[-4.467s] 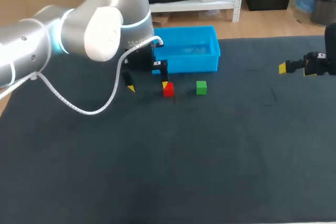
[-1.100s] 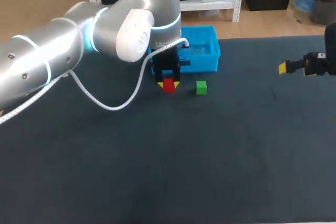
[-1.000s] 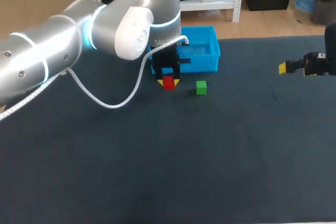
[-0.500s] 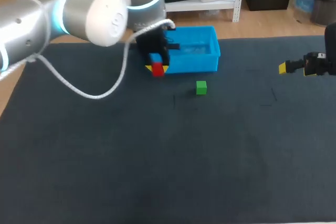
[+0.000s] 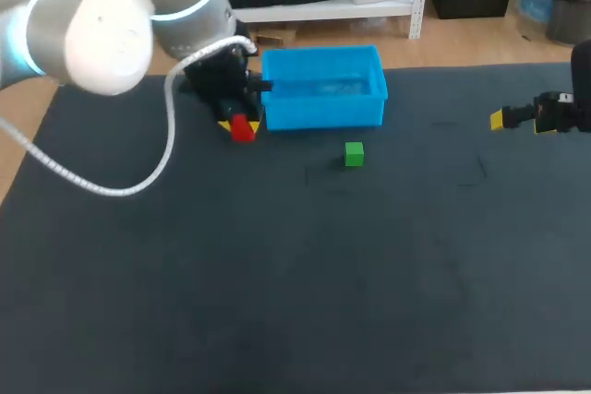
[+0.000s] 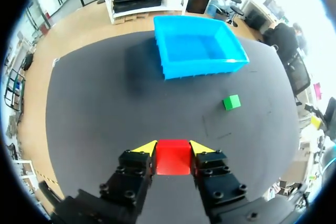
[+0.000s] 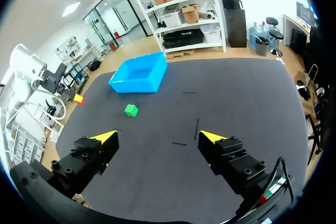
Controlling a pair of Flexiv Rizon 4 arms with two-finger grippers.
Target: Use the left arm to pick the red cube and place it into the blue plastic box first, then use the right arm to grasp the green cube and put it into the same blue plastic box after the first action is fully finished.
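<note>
Clamping the red cube (image 5: 243, 128) between both yellow tips, the left gripper (image 6: 172, 147) hangs at eight o'clock of the blue plastic box (image 5: 323, 114); the green cube (image 5: 354, 154) sits at five; the right gripper (image 7: 160, 136) is spread wide, empty.

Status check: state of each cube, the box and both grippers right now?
red cube: gripped, off the table, beside the box, not in it
left gripper: shut on the red cube
blue box: upright, empty
green cube: on the table in front of the box, untouched
right gripper: open, empty, away from both cubes
</note>
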